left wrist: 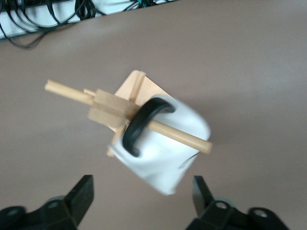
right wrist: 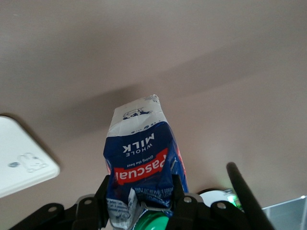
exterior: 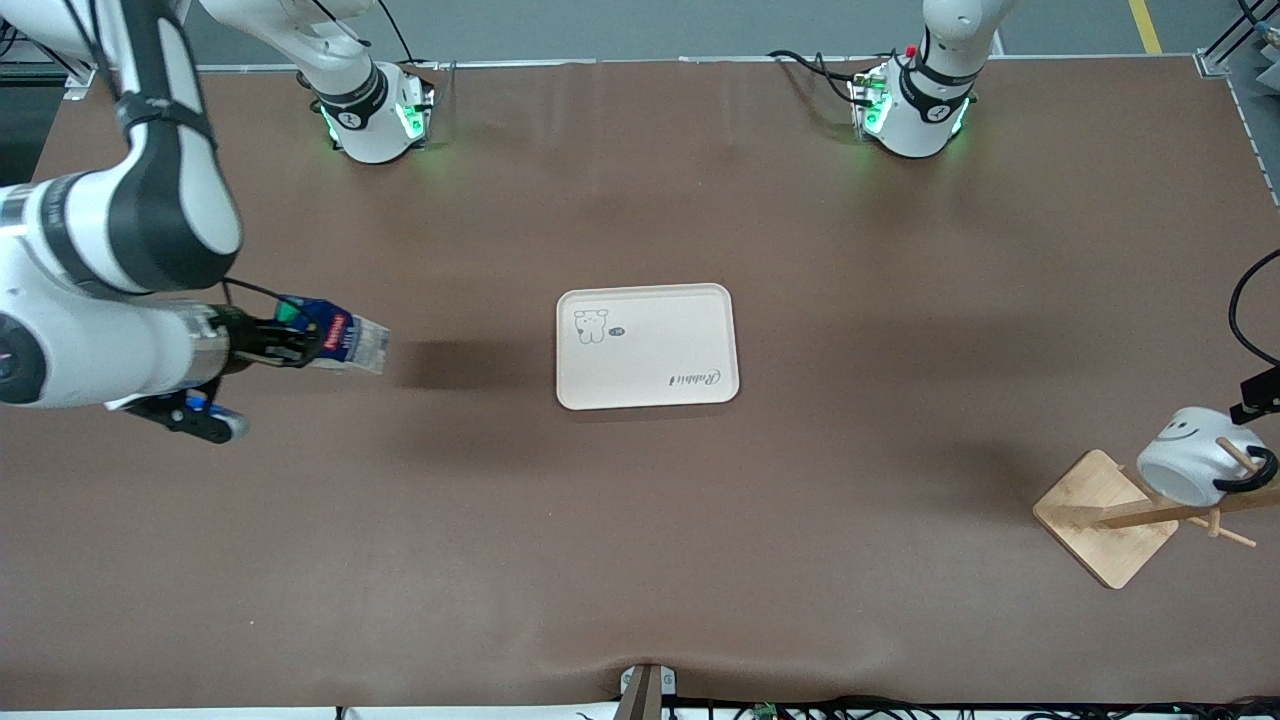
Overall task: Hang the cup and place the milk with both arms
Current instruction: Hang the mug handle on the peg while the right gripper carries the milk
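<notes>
The white cup (exterior: 1190, 462) with a smiley face hangs by its black handle (left wrist: 141, 125) on a peg of the wooden rack (exterior: 1105, 515) at the left arm's end of the table. In the left wrist view the cup (left wrist: 165, 153) is free of my left gripper (left wrist: 142, 183), which is open just off it, one finger on each side. My right gripper (exterior: 285, 342) is shut on the top of the dark-blue milk carton (exterior: 345, 342) and holds it tilted on its side above the table at the right arm's end. The carton (right wrist: 144, 153) with its green cap sits between the jaws of my right gripper (right wrist: 141, 191).
A cream tray (exterior: 650, 320) with a small bear drawing lies in the middle of the table, its corner also in the right wrist view (right wrist: 24, 165). The rack's pegs (left wrist: 67, 91) stick out sideways. Cables run along the table's edge nearest the front camera.
</notes>
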